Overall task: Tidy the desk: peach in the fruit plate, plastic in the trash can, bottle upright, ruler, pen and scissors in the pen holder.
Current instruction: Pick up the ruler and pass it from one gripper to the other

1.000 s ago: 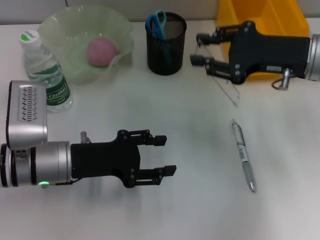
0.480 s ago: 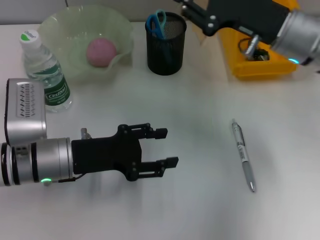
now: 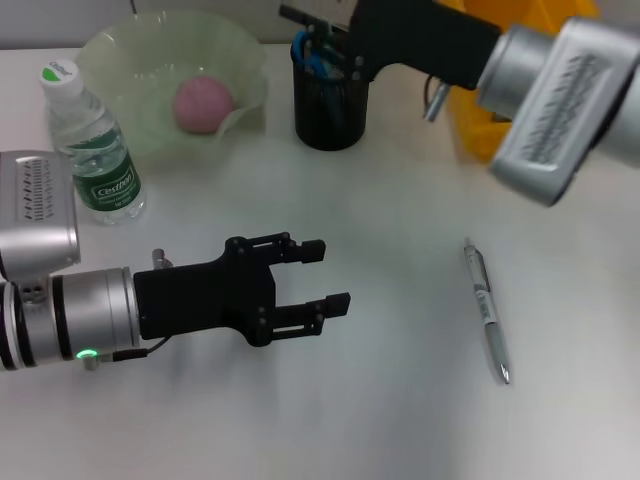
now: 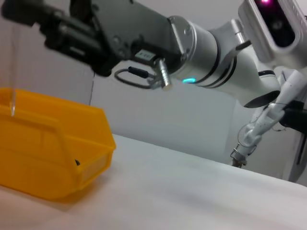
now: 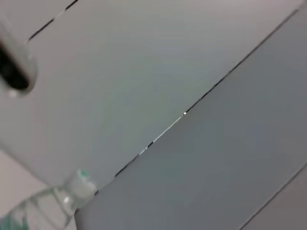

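The right gripper is hanging directly above the pen holder, apparently pinching the ruler, which dangles vertically so it can drop into the cup. The scissors are sitting inside the holder. Left of the holder, the peach is lying in the fruit plate, and the bottle is standing upright. The pen is lying on the tabletop, well right of the holder. The left gripper is hovering below the holder, jaws spread, empty.
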Tool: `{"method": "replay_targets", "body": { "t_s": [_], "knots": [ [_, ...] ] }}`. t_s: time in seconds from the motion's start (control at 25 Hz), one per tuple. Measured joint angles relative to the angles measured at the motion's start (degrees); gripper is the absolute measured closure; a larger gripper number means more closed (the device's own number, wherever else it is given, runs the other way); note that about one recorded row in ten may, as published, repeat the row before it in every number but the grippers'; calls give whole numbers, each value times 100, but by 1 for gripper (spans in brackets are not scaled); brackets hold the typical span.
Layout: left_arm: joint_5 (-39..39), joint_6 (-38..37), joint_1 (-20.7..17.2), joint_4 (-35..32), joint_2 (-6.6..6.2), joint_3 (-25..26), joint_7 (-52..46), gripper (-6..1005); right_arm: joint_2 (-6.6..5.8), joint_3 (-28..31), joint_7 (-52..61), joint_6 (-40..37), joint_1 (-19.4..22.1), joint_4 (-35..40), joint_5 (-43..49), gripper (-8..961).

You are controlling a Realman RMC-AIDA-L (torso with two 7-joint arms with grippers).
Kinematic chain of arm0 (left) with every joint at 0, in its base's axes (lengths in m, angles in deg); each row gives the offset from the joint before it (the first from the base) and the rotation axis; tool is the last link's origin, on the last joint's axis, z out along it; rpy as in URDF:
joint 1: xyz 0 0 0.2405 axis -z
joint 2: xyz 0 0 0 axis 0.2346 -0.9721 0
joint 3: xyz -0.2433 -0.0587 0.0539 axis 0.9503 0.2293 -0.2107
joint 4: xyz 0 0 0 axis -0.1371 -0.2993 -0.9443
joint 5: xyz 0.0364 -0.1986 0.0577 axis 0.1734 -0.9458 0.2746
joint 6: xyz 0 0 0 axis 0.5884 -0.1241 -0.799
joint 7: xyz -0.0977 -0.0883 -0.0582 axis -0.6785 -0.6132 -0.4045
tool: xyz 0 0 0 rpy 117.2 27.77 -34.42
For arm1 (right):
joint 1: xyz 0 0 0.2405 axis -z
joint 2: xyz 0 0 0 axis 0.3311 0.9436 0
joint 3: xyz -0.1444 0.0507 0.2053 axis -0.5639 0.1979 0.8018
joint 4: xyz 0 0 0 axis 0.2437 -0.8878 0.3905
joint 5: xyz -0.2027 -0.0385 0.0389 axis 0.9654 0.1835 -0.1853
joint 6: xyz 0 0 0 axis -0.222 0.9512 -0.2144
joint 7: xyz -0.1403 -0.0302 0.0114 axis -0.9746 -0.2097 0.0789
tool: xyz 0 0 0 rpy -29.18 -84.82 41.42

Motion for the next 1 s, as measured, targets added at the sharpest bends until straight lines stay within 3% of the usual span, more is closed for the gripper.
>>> {"method": "replay_targets", "body": {
  "t_s": [0.24, 0.64, 0.76, 1.0],
  "knots": [
    [-43, 0, -11, 0, 1, 5, -52, 291, 12, -10, -586, 408, -366, -249, -4, 568],
    [-144, -9, -75, -1, 4, 4, -63, 291, 16, 54, -175, 461, -647, -430, -180, 569],
    [-299, -9, -105, 2, 13, 4, -27, 291, 15, 44, 193, 188, -507, -498, -649, 569],
    [-494, -9, -76, 73, 28, 1, -3, 291, 11, 62, 1587, -779, 168, -484, -1469, 570]
  ]
}}
